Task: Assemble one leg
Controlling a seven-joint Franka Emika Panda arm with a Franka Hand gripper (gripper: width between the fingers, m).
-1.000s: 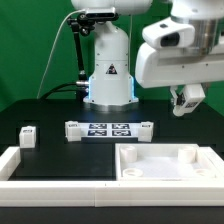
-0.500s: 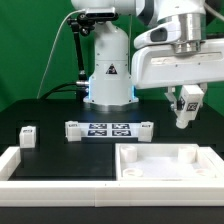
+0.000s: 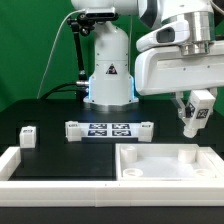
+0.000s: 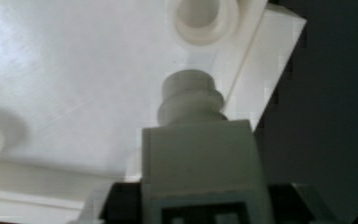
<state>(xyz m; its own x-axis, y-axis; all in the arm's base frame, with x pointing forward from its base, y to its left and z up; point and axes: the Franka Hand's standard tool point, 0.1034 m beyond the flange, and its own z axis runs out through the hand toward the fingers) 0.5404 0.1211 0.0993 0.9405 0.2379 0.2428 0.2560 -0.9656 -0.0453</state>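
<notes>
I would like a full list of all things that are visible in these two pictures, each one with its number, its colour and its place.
held leg: one, white with a black-and-white tag, in the air over the square piece, near its edge
loose legs: three, white with tags, one on the table at the exterior view's left, two at the marker board's ends
marker board: one, white with several tags, middle of the table
square piece: one, white, raised rim, front, toward the exterior view's right
low wall: one, white, along the front and the exterior view's left
table: one, black
backdrop: one, green, behind
robot base: one, white, behind the marker board
gripper: one, shut on the held leg
</notes>
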